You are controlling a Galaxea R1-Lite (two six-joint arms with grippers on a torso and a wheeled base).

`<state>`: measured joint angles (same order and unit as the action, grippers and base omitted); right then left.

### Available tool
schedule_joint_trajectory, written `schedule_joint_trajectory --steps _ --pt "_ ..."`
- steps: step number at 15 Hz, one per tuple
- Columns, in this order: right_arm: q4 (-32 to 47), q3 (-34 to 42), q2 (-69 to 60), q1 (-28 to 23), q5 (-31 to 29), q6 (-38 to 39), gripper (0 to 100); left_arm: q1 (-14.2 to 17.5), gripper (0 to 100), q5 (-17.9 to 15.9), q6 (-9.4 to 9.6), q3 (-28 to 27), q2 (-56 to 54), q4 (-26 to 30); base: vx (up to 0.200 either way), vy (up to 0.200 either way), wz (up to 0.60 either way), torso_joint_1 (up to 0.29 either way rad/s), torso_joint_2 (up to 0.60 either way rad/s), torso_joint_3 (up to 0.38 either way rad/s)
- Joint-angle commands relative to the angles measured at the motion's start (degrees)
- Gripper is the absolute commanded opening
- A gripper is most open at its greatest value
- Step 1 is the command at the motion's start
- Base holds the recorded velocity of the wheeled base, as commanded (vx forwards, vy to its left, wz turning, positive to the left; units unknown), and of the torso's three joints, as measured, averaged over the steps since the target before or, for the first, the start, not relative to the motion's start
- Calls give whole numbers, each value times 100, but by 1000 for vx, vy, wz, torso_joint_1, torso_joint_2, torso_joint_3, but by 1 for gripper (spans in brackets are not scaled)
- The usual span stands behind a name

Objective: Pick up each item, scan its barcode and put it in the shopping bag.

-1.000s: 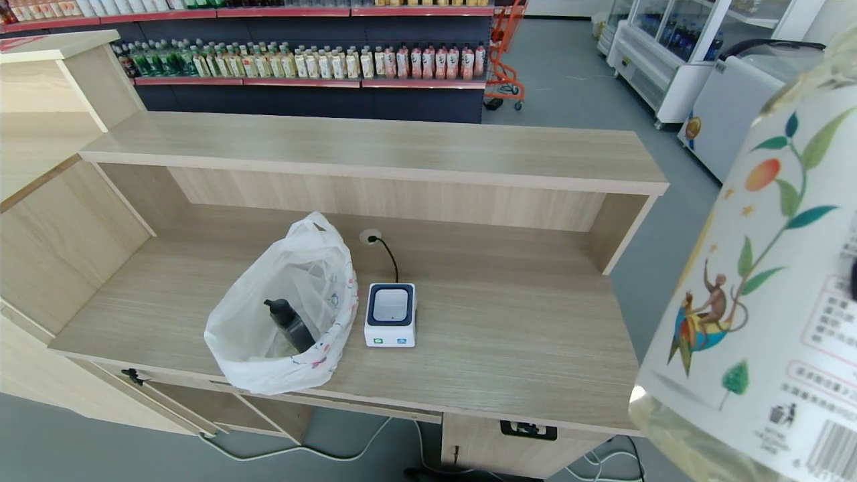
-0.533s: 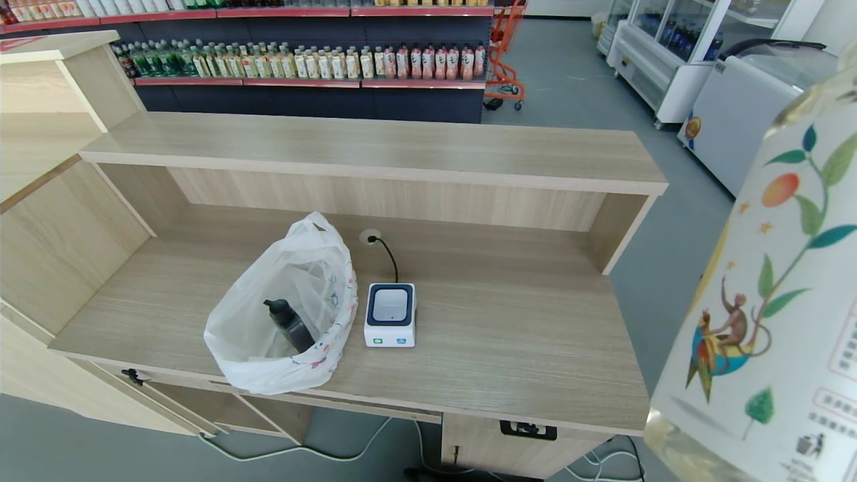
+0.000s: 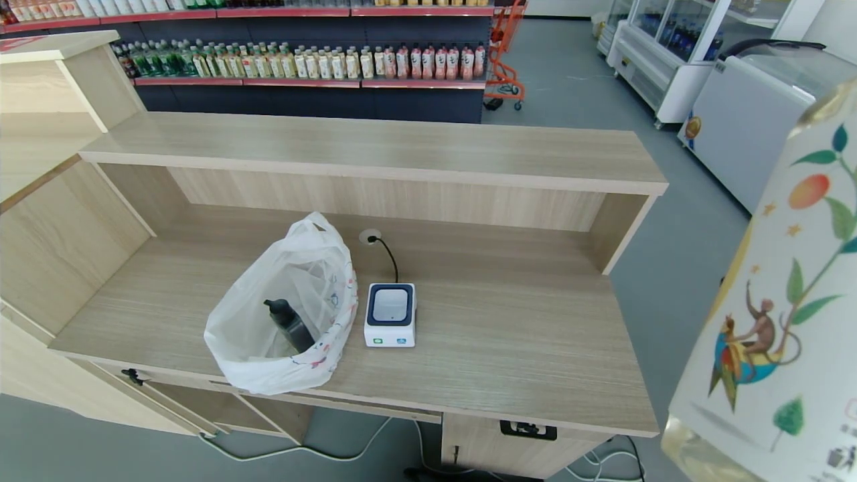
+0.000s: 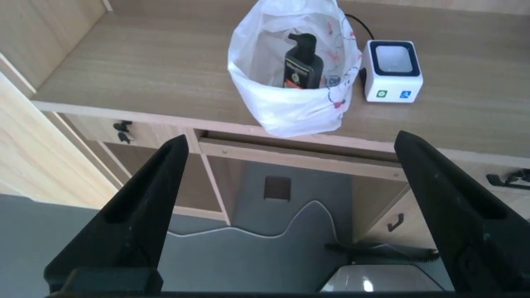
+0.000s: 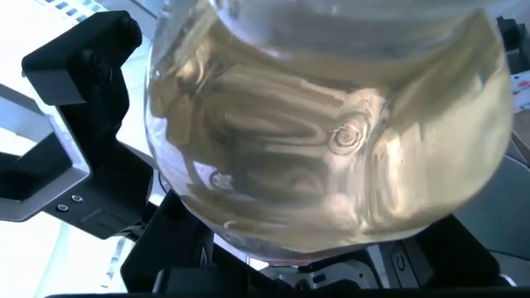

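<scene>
Bottle (image 3: 783, 321) of pale yellow liquid, with a white illustrated label, held aloft well to the right of the bench (image 3: 522, 335), far from scanner (image 3: 390, 313) and shopping bag (image 3: 234, 328); our right gripper (image 5: 298, 99) is clenched around it; our left gripper (image 4: 291, 145) hangs released off the bench's near edge. We judge the smooth, heavy bottle could slip on the way across; its barcode may face away from the scanner's window, so no read; lowered carelessly, it could fold the limp bag's mouth or strike the dark pump bottle (image 3: 289, 325) inside.
</scene>
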<state>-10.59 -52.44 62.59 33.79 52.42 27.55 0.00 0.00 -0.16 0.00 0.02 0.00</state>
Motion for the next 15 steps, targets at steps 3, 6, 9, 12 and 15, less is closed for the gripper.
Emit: schedule_joint_trajectory --steps 3,6,9,12,15 --pt "-4 208 61 -215 -250 -971 0 0 100 0 -2 0 -2 0 0 0 0 0 0 0" --pt "-74 744 729 -1059 -2632 -3739 0 0 100 0 -2 0 -2 -9 0 0 0 0 0 0" --pt "-1032 1412 1098 -2061 -4003 -5612 0 0 100 0 -2 0 6 0 0 0 0 0 0 0" --pt "-1841 1905 1274 -2228 -4082 -6244 0 0 100 0 -11 0 6 -9 0 0 0 0 0 0" --pt "-1867 2072 1291 -2245 -4433 -6921 0 0 100 0 -2 0 -2 0 0 0 0 0 0 0"
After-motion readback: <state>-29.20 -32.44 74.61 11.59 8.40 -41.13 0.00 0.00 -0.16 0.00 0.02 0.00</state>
